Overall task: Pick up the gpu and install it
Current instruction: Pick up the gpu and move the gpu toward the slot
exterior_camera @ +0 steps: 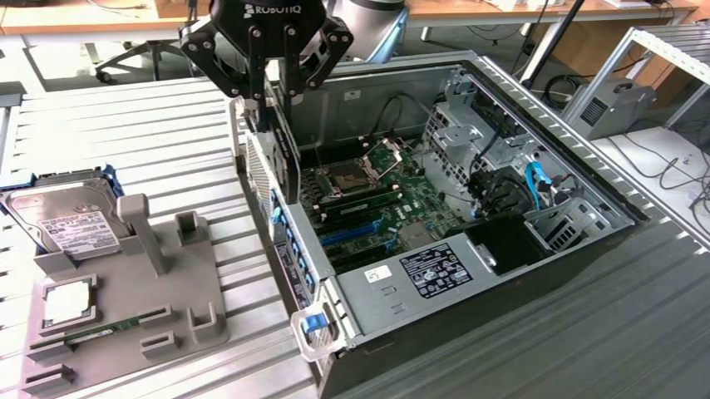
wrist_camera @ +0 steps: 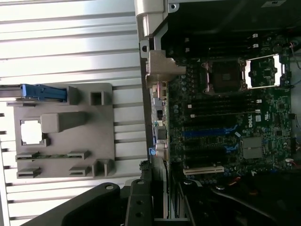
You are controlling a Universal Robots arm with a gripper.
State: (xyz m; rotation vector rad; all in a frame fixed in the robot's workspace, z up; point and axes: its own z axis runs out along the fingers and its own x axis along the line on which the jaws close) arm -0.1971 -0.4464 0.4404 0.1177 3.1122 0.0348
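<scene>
My gripper (exterior_camera: pixel 278 98) hangs over the rear wall of the open computer case (exterior_camera: pixel 577 179), shut on the gpu (exterior_camera: pixel 285 158). The card hangs upright, its dark face showing and its silver bracket (exterior_camera: pixel 256 166) against the case's rear panel. It sits above the motherboard (exterior_camera: pixel 427 204), just past the blue expansion slots (exterior_camera: pixel 346 233). In the wrist view the gpu (wrist_camera: pixel 159 141) appears edge-on between the fingers (wrist_camera: pixel 141 202), with its bracket end (wrist_camera: pixel 160 70) by the case edge and the blue slot (wrist_camera: pixel 207 133) beside it.
On the slatted table to the exterior view's left stands a grey holder (exterior_camera: pixel 150 287) carrying a hard drive (exterior_camera: pixel 69 223), a processor (exterior_camera: pixel 66 303) and a memory stick (exterior_camera: pixel 106 332). Drive cages and cables (exterior_camera: pixel 533 187) fill the case's far side.
</scene>
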